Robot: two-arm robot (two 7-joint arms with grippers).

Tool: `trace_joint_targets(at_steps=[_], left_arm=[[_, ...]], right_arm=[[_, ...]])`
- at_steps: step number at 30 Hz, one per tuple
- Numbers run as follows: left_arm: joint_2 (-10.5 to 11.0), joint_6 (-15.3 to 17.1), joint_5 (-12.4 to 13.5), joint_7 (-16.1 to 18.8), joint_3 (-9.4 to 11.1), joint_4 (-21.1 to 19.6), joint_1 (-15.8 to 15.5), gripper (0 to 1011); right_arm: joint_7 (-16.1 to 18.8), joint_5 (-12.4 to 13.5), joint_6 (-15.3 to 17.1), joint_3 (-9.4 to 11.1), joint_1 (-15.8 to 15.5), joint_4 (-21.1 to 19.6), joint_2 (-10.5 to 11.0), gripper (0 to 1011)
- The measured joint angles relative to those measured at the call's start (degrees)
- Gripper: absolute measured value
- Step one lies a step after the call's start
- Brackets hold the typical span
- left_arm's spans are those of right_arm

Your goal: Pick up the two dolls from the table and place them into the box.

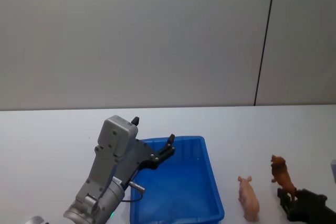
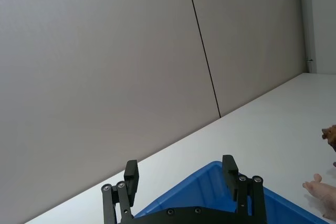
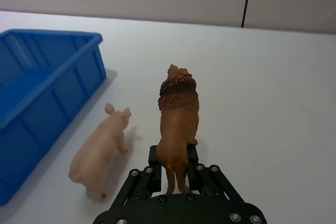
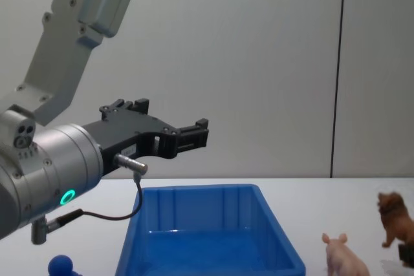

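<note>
At three o'clock from the box (image 1: 214, 187), the right gripper (image 3: 173, 154) clamps only the lion (image 3: 178, 108) by its rear, so it may slip out; the left gripper (image 2: 180, 165) hangs spread apart above the box.

On the worktop (image 1: 47, 129) I see the box (image 1: 214, 181) at left, the pig (image 1: 248, 199) beside it, then the lion (image 1: 282, 174) — hindquarters in my right claw (image 3: 173, 156).

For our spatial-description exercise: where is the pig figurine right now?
In the head view, the pig figurine is at the right of the white table, between the blue box and the lion figurine.
</note>
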Motion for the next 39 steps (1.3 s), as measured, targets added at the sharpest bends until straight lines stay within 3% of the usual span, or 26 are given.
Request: trace_joint_targets(at_steps=[9, 22, 33, 39], left_arm=[[0.00, 0.00, 0.00, 0.00, 0.00, 0.00, 0.00, 1002], [0.00, 0.00, 0.00, 0.00, 0.00, 0.00, 0.00, 1002], [0.00, 0.00, 0.00, 0.00, 0.00, 0.00, 0.00, 1002], [0.00, 0.00, 0.00, 0.00, 0.00, 0.00, 0.00, 1002]], right_arm=[[2.04, -2.65, -1.32, -0.33, 1.55, -2.68, -0.16, 257], [9.42, -5.61, 0.49, -2.24, 7.01, -3.10, -2.78, 257], [16.98, -7.48, 5.12, -5.41, 13.93, 2.06, -7.61, 263], [19.70, -8.12, 6.94, -7.22, 17.63, 6.60, -10.45, 428]])
